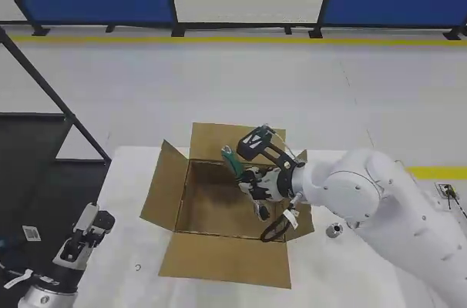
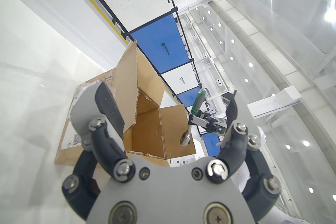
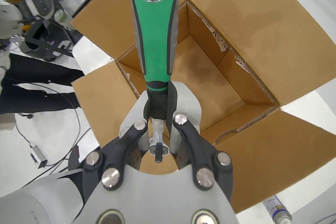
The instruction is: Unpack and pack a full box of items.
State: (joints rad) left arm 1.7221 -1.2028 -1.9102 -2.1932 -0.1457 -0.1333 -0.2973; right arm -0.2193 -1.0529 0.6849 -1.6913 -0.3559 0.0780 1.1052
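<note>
An open cardboard box (image 1: 226,262) stands in the middle of the white table, all flaps folded out; its floor (image 3: 210,72) looks bare. My right gripper (image 3: 157,107) is shut on the neck of a ratchet wrench (image 3: 155,33) with a green and grey handle, held above the box. The left wrist view shows the wrench (image 2: 195,109) hanging beside the box (image 2: 147,114), metal head down. My left gripper (image 2: 170,109) is open and holds nothing, low at the table's near left corner (image 1: 91,227).
A black looped item with a white tag (image 1: 276,229) hangs from my right wrist. A small cylindrical can (image 1: 335,229) rests on the table right of the box, its end visible (image 3: 275,206). A black metal frame (image 1: 33,115) stands off the table's left.
</note>
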